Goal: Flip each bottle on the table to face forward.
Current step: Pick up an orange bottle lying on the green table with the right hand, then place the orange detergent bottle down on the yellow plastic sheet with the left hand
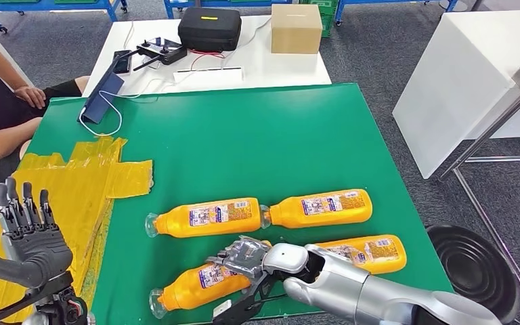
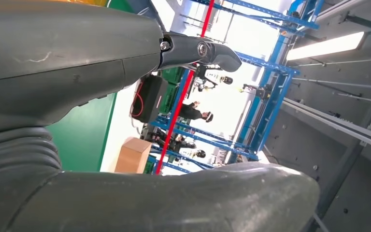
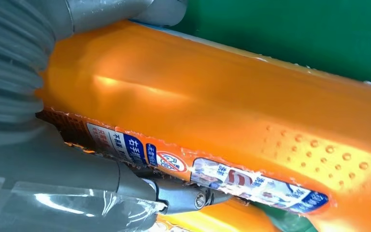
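Right hand [image 1: 244, 261], silver arm reaching leftward from near right, fingers wrapped around the near-left bottle [image 1: 196, 284]. Left hand [image 1: 30, 233] raised at near left, fingers upright, apart, holding nothing.

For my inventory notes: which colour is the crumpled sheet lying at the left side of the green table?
Yellow. The crumpled sheet shows best in the head view.

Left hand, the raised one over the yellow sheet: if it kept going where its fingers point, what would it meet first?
Probably nothing: the left hand has its fingers pointing up and away from the yellow sheet, and that way looks free, though depth is unclear.
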You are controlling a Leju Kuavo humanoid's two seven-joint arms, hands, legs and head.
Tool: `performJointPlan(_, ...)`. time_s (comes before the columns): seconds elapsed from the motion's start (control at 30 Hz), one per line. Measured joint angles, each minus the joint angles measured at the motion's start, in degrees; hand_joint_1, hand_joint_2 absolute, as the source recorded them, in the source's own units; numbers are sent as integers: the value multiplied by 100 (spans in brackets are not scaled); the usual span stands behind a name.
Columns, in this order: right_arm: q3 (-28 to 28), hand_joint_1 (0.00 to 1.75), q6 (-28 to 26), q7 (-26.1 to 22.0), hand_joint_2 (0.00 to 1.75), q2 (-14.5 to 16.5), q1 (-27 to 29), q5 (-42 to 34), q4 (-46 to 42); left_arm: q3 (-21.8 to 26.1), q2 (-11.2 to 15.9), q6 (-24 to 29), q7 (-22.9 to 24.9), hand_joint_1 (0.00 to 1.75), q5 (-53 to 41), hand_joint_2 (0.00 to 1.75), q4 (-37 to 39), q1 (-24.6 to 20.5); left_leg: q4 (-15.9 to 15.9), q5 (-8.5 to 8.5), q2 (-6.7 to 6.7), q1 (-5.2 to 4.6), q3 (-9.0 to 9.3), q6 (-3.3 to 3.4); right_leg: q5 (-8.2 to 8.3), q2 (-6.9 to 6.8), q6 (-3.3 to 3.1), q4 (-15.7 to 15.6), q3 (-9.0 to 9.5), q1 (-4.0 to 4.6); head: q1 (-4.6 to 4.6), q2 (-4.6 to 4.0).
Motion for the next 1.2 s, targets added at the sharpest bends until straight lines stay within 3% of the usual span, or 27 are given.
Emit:
performJointPlan(0.1, -110, 175, -89, 42, 175, 3, 68, -147, -20, 3, 3, 0, -3, 0, 16, 0, 0, 12, 0, 1, -2, 0, 2, 1, 0, -1, 0, -1, 2, 0, -1, -1)
performJointPlan(0.2, -452, 175, -662, -64, 175, 10, 370, -464, -188, 36, 4, 32, -47, 0, 70, 0, -1, 66, 0, 3, -5, 3, 1, 0, 0, -3, 0, 0, 5, 3, 0, -1)
performJointPlan(0.37, -1627, 175, -1985, -481, 175, 62, 1776, -565, -1222, 286, -6, 187, -114, 0, 184, 0, -135, 328, 0, 0, -13, 11, -36, -4, -1, -5, -1, 1, -29, 7, -2, -1)
performJointPlan(0.5, -2553, 175, -2302, -716, 175, 77, 2797, -521, -2315, 565, -69, 10, -107, 0, 213, 175, -309, 565, 0, -1, -23, 13, -75, -5, -6, -12, -3, 2, -65, 15, -1, -1)
performJointPlan(0.77, -3620, 175, -2096, -1085, 175, 254, 3525, -521, -3105, 808, -167, -521, 273, 0, 293, 175, -402, 716, 0, -3, -23, 5, -83, -3, -5, -12, -2, 1, -71, 5, -1, -1)
performJointPlan(1.03, -3876, 175, -2053, -1107, 175, 421, 3625, -571, -3217, 799, -219, -725, 487, 0, 355, 175, -416, 819, 0, -2, -23, 8, -82, -3, -4, -11, -2, 1, -71, 7, -1, -1)
performJointPlan(1.2, -3911, 175, -1786, -961, 175, 641, 3323, -838, -3074, 439, -201, -1457, 1115, 0, 571, 175, -486, 1066, -1, -2, -20, 7, -84, -3, -4, -10, -2, 1, -74, 6, -1, 0)
